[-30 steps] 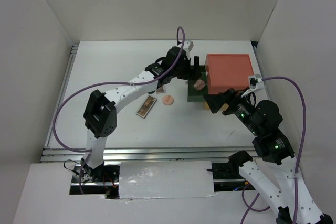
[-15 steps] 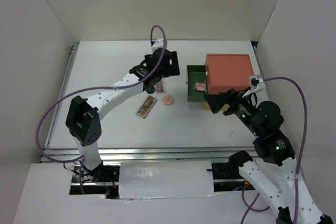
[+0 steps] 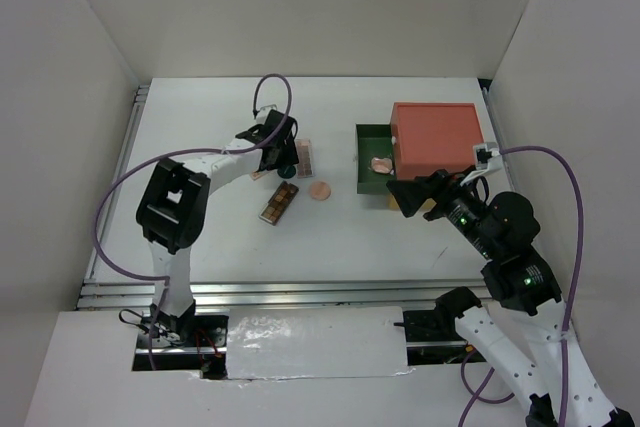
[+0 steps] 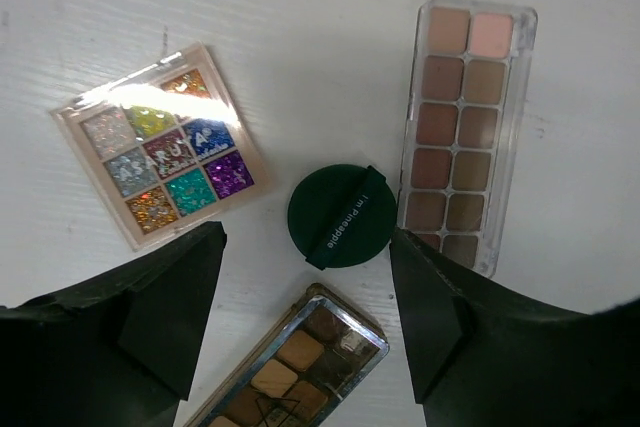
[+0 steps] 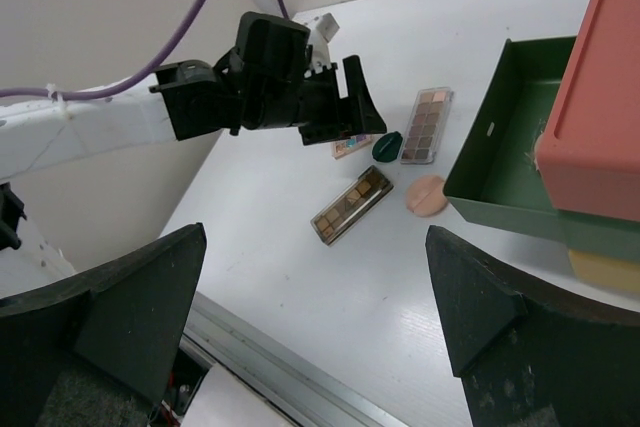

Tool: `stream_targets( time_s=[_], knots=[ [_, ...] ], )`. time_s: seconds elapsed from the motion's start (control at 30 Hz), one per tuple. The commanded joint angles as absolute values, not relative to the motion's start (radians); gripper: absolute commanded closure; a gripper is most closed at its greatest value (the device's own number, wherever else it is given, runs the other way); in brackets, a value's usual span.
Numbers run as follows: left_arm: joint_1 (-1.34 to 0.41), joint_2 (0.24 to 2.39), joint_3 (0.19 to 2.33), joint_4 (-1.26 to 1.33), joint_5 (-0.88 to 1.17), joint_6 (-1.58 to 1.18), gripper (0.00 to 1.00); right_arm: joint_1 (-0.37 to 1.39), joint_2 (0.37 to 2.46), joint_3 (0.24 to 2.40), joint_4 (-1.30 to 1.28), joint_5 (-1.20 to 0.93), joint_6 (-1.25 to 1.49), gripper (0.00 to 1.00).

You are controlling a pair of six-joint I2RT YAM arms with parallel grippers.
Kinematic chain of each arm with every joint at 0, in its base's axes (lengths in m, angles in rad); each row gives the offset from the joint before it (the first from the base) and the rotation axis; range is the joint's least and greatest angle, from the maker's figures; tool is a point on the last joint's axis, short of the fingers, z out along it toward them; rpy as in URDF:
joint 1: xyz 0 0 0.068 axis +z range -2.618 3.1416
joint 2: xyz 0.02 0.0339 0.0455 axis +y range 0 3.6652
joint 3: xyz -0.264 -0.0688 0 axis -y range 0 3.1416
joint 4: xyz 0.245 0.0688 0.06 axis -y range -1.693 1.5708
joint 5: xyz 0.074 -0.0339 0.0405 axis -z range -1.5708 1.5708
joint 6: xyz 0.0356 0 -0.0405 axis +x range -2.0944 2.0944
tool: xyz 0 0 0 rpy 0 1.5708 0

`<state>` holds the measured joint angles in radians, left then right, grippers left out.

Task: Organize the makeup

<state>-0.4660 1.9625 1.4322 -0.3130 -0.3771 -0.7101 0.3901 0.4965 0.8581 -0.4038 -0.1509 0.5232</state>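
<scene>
Three palettes, a glitter palette (image 4: 160,157), a long nude palette (image 4: 465,132) and a brown palette (image 4: 295,362), lie just beside one dark green compact (image 4: 342,215) on the counter (image 3: 200,237), under the left tool (image 4: 305,247), which is wide and empty. One peach compact (image 3: 319,190) lies near them, and a second peach compact (image 3: 382,163) sits in the green drawer (image 3: 365,179). The right tool (image 5: 315,277) is wide and empty.

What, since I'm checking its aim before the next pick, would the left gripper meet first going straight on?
Probably the round dark green compact, which lies on the table between the open fingers of the left gripper in its wrist view. Height above it is unclear.
</scene>
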Motion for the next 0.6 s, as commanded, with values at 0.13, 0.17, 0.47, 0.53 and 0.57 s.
stream_targets(
  time_s=[0.13, 0.17, 0.47, 0.53, 0.57],
  knots=[
    [-0.471, 2.016, 1.483, -0.270, -0.325, -0.725, 0.33, 0.393, 0.509, 0.853, -0.350, -0.160, 0.515, 0.01],
    [-0.471, 2.023, 1.485, -0.278, -0.336, -0.733, 0.36, 0.393, 0.511, 0.853, -0.350, -0.161, 0.515, 0.01],
    [-0.471, 2.095, 1.493, -0.281, -0.324, -0.759, 0.35, 0.397, 0.508, 0.850, -0.351, -0.158, 0.514, 0.01],
    [-0.471, 2.111, 1.506, -0.285, -0.319, -0.762, 0.38, 0.393, 0.509, 0.848, -0.354, -0.158, 0.512, 0.01],
    [-0.471, 2.123, 1.509, -0.288, -0.319, -0.761, 0.40, 0.394, 0.508, 0.848, -0.356, -0.156, 0.512, 0.01]
  ],
)
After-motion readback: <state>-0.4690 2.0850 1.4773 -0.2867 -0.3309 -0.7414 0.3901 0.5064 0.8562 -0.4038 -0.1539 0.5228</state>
